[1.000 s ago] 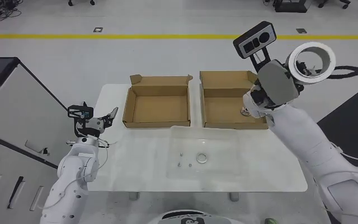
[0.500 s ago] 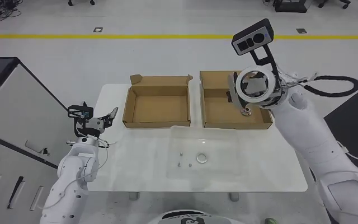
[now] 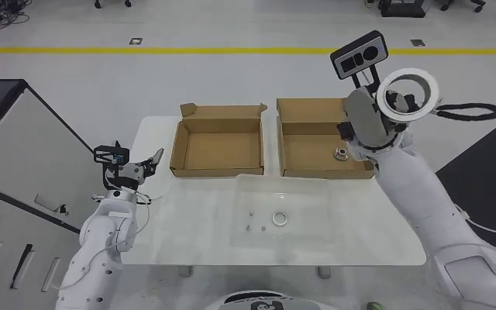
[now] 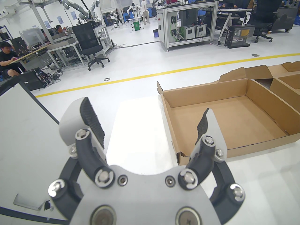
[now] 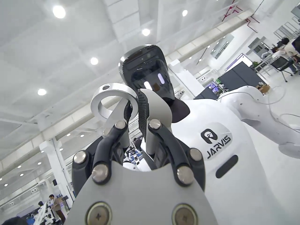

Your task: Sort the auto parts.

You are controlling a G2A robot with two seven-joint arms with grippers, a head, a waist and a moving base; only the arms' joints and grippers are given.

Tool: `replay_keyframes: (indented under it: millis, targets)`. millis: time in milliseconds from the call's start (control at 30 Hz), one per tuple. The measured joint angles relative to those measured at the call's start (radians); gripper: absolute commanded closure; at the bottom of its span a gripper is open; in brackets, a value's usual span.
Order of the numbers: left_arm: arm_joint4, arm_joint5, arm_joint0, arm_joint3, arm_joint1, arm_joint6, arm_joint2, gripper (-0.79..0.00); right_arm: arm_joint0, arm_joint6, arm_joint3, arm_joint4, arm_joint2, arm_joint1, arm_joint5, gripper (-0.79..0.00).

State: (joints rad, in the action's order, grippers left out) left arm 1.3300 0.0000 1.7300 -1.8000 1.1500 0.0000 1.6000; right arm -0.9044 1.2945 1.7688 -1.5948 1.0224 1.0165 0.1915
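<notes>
My right tool (image 5: 134,105) is clamped on a silver metal ring (image 5: 112,87). One finger passes through the ring's hole and the other presses its outer wall, so the ring is held by one side of its band. A small hole is drilled in its rim. The tool points up, away from the table (image 3: 194,232).

I take the clear tray (image 3: 310,201) at the table's middle as my reference. In the tray lie a pale round washer (image 3: 280,218) and, just beside it on the left-arm side, three tiny fasteners (image 3: 249,227), too small for me to tell their kind.

Past the tray's far edge two open cardboard boxes sit side by side. The left box (image 3: 221,151) has a bare floor. The right box (image 3: 310,147) holds one small round metal part (image 3: 339,153) near the corner towards my right arm (image 3: 411,194), which rises above that end of the box.

My left tool (image 4: 145,108) is well away from the tray, past the left box, at the table's edge. Its fingers are spread wide with nothing between them, and they point level towards the far side of the table.
</notes>
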Motion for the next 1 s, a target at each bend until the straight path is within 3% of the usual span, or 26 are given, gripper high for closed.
replay_keyframes:
  millis: [367, 767, 1000]
  targets:
    - [0.0, 0.0, 0.0, 0.0, 0.0, 0.0, 0.0, -0.785, -0.019, -0.058, -0.001, 0.324, 0.081, -0.004, -0.007, 0.0]
    - [0.0, 0.0, 0.0, 0.0, 0.0, 0.0, 0.0, -0.785, -0.064, -0.045, 0.004, 0.177, 0.1, 0.019, -0.062, 0.0]
    - [0.0, 0.0, 0.0, 0.0, 0.0, 0.0, 0.0, -0.785, -0.063, -0.033, 0.002, 0.176, 0.106, 0.022, -0.074, 0.0]
